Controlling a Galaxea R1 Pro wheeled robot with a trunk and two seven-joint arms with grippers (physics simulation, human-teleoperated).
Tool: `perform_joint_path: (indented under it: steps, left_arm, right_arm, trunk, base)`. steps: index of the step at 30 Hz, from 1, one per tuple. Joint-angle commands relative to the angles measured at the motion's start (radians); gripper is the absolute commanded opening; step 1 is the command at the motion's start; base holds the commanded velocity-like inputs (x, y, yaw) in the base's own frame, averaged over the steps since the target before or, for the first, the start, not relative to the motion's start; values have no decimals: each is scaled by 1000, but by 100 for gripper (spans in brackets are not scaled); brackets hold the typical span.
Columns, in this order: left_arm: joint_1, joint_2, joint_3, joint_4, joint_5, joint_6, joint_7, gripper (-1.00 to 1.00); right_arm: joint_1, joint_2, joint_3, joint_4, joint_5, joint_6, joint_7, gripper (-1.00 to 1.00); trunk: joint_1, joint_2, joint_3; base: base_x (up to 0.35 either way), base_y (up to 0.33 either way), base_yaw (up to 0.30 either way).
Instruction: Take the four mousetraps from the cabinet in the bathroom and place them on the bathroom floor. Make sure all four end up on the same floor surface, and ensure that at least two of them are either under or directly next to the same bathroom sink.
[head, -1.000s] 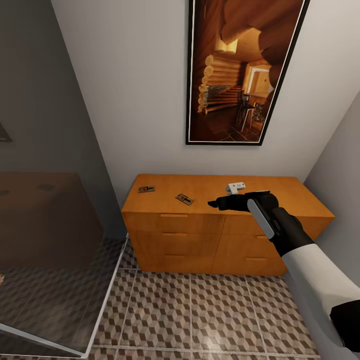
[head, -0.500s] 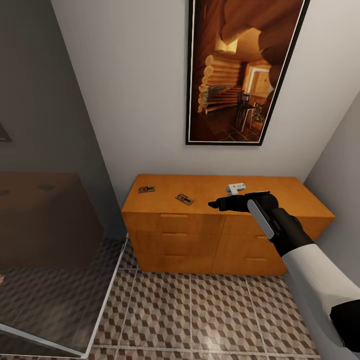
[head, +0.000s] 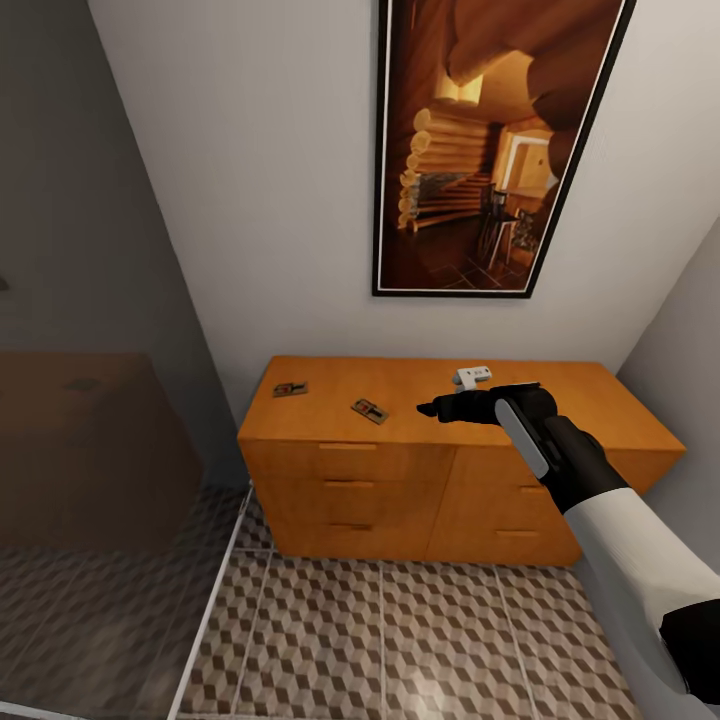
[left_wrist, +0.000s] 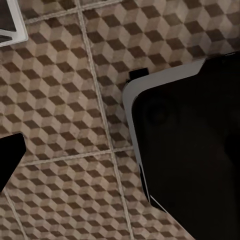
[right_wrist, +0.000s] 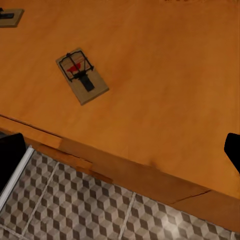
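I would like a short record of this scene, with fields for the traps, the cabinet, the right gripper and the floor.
mousetraps seen: two, near one and far one, both flat on top
cabinet: drawers closed
white object: on cabinet top, behind gripper
right gripper: above cabinet top, empty, open or shut unclear
bathroom floor: cube tiles

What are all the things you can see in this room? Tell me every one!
mousetraps: two, brown wood with dark metal, on the cabinet top, one near its left end, one nearer the middle
small white object: one, on the cabinet top, behind the right end effector
cabinet: one, orange-brown, against the wall
picture: one, dark-framed, above the cabinet
glass panel: one, dark tinted, left
floor: cube-patterned tiles
right end effector: black, above the cabinet top
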Motion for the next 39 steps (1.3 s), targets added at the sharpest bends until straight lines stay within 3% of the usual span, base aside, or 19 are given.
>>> perform_joint_path:
  steps: [1, 39]
  left_arm:
    - [-1, -1, -8, 3, 8, -5, -3, 100]
    - [-1, -7, -8, 3, 8, -5, -4, 100]
  right_arm:
    - [-1, -1, 1, -1, 6, 3, 6, 100]
    - [-1, -4, 1, 4, 8, 4, 3, 100]
  trunk:
    - [1, -2, -2]
    - [1, -2, -2]
  base:
    - [81, 0, 0]
    - [6, 0, 0]
